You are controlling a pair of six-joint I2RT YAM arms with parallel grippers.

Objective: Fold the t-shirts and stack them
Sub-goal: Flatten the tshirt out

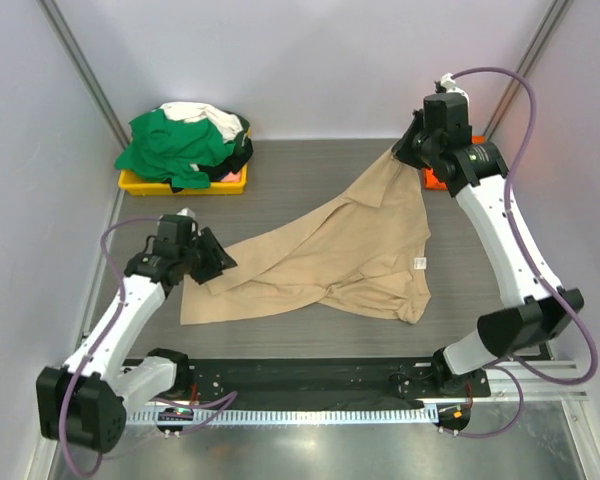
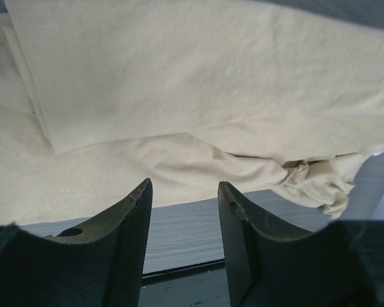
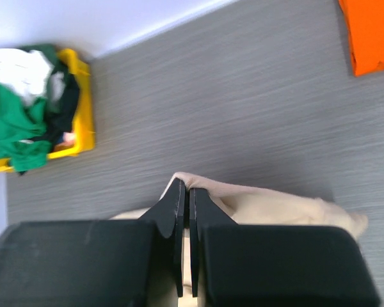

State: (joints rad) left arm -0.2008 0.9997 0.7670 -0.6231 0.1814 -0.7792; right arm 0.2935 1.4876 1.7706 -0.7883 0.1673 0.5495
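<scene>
Tray holds t-shirts (green uppermost).

Cloth: the tan t-shirt is soft and matt, creased into loose folds; the orange t-shirt and green t-shirt are equally matt. Plastic: the yellow tray is smooth with a faint sheen. The table is grey and matt with a fine straight grain. The fingers of the left gripper are black and matt, with finely stippled pads.
</scene>
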